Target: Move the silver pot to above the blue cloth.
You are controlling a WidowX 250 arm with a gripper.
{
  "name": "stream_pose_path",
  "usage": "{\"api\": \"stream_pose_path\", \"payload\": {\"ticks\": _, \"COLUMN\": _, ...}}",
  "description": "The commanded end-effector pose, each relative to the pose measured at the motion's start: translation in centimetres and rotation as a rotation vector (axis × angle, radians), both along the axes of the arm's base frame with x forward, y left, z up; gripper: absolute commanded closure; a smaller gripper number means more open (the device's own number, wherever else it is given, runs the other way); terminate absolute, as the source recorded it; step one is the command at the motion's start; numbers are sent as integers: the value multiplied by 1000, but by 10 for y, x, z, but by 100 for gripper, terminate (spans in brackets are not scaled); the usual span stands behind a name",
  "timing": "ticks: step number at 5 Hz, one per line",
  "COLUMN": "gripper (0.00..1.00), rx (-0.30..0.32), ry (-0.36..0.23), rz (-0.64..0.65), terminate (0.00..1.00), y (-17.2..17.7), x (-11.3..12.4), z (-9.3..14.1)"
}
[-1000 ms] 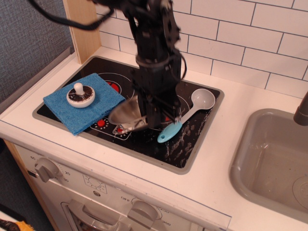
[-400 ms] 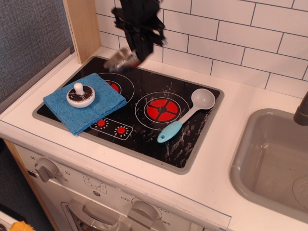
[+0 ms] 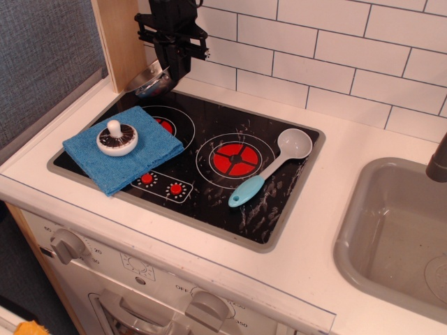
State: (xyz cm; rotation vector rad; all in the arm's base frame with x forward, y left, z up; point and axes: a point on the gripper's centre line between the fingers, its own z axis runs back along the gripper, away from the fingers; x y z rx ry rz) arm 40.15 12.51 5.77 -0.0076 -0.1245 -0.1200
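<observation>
The silver pot (image 3: 149,82) hangs tilted in my gripper (image 3: 170,70) at the back left corner of the black stovetop (image 3: 209,188), lifted off the surface near the wooden post. The gripper is shut on the pot's right rim. The blue cloth (image 3: 122,150) lies on the front left of the stovetop, in front of and below the pot. A white-and-brown mushroom toy (image 3: 116,137) sits on the cloth.
A grey-and-teal ladle (image 3: 271,167) lies on the right of the stovetop by the red burner (image 3: 236,160). White tiled wall (image 3: 335,49) behind. Wooden post (image 3: 120,42) at the back left. Grey sink (image 3: 398,237) at the right.
The gripper has carried the pot up from the stovetop's middle and across to the back left corner, behind the cloth. Cloth, mushroom and ladle have not moved.
</observation>
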Motion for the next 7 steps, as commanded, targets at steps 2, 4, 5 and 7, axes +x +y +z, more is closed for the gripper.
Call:
{"api": "stream_pose_path", "payload": {"ticks": 2, "gripper": 0, "rx": 60, "ry": 59, "rz": -26, "terminate": 0, "y": 2, "x": -23, "z": -9}}
{"api": "stream_pose_path", "payload": {"ticks": 4, "gripper": 0, "rx": 35, "ry": -29, "rz": -19, "terminate": 0, "y": -12, "x": -41, "z": 14}}
{"api": "stream_pose_path", "payload": {"ticks": 5, "gripper": 0, "rx": 28, "ry": -96, "rz": 9, "terminate": 0, "y": -15, "x": -58, "z": 33}}
{"api": "stream_pose_path", "payload": {"ticks": 7, "gripper": 0, "rx": 20, "ry": -78, "rz": 65, "terminate": 0, "y": -27, "x": -80, "z": 41}}
